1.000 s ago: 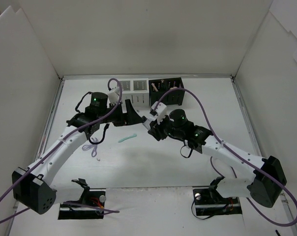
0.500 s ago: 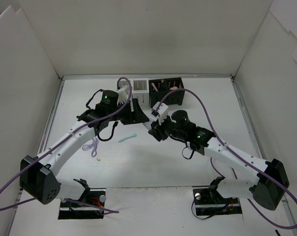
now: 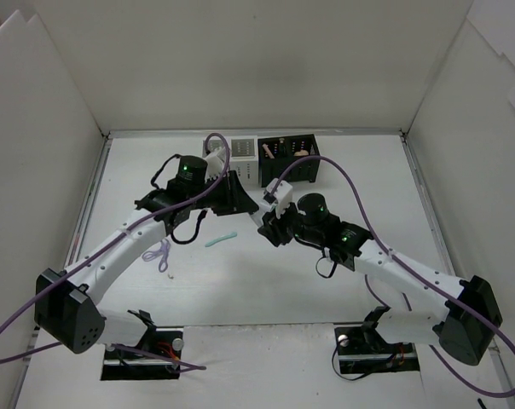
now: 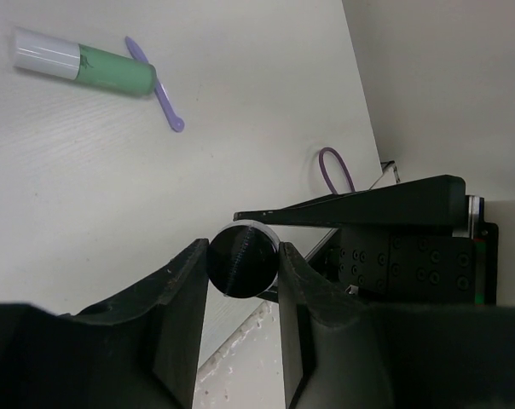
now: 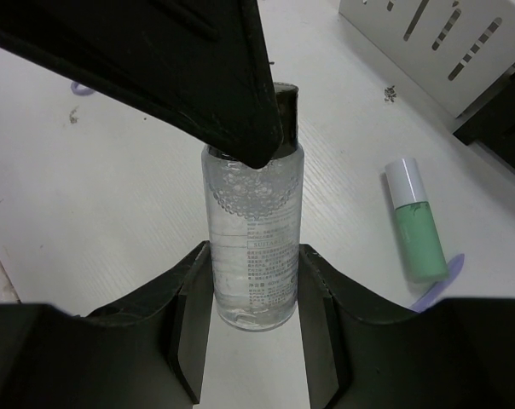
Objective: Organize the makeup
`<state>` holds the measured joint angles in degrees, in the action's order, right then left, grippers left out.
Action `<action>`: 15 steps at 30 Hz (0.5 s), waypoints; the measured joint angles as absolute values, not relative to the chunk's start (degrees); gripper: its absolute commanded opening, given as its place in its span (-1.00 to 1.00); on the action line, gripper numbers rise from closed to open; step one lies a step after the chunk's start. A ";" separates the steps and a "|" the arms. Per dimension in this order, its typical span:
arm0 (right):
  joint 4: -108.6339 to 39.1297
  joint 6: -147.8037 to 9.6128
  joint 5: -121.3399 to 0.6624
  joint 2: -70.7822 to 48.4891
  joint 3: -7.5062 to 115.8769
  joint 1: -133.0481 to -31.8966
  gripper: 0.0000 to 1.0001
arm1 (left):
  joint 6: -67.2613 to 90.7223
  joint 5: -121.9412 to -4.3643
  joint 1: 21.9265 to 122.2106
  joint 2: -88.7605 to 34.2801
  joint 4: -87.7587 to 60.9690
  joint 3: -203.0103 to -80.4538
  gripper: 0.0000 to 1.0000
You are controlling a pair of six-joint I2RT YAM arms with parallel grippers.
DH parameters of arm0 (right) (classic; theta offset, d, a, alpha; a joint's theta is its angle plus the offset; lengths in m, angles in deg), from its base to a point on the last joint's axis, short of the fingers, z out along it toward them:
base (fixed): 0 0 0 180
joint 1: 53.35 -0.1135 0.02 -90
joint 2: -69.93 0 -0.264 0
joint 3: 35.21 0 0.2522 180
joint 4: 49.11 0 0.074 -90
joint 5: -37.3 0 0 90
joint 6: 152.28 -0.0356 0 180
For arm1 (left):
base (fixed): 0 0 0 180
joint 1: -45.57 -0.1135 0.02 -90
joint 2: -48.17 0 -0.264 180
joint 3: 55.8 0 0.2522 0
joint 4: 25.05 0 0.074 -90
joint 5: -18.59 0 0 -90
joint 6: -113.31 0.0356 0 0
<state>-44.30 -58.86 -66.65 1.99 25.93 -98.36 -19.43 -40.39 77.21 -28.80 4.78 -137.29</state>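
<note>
The clear vial (image 5: 253,247) with black cap (image 4: 243,267) is tilted between both grippers. My right gripper (image 5: 253,285) is shut on the vial's lower body. My left gripper (image 4: 243,256) is shut on the cap from above, and one of its fingers (image 5: 181,77) covers the cap in the right wrist view. In the top view the left gripper (image 3: 239,198) and right gripper (image 3: 263,218) meet in front of the boxes, partly hiding the vial. A mint-green tube (image 5: 418,228) and a purple stick (image 5: 436,294) lie on the table beside it. A mint stick (image 3: 221,240) lies left of centre.
A white slotted box (image 3: 240,153) and a black slotted box (image 3: 290,158) stand side by side at the back wall. A purple looped item (image 3: 161,254) lies on the left of the table. White walls enclose the table on three sides.
My left gripper has moved right and closed in on my right gripper, ending over the vial's cap. The right gripper has barely moved.
</note>
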 measured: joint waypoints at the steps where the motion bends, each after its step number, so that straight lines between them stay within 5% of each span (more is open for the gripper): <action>1: -44.41 -58.99 -66.65 2.04 25.84 -98.36 -0.28 | -19.41 -40.41 77.25 -28.80 4.78 -137.29 -1.00; 6: -44.60 -59.58 -65.47 2.56 25.51 -98.36 0.52 | -18.60 -41.87 77.43 -28.83 5.75 -137.53 -1.00; 9: -44.56 -59.49 -63.64 3.24 25.47 -98.36 0.77 | -17.18 -43.75 77.43 -29.02 7.67 -138.69 -1.00; 15: -44.08 -59.67 -57.30 7.00 24.11 -98.27 0.85 | -11.50 -50.68 76.88 -31.99 12.57 -148.63 -1.00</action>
<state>-44.08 -59.67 -57.30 7.00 24.11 -98.27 -11.50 -50.68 76.88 -31.99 12.57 -148.63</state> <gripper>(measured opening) 0.918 0.296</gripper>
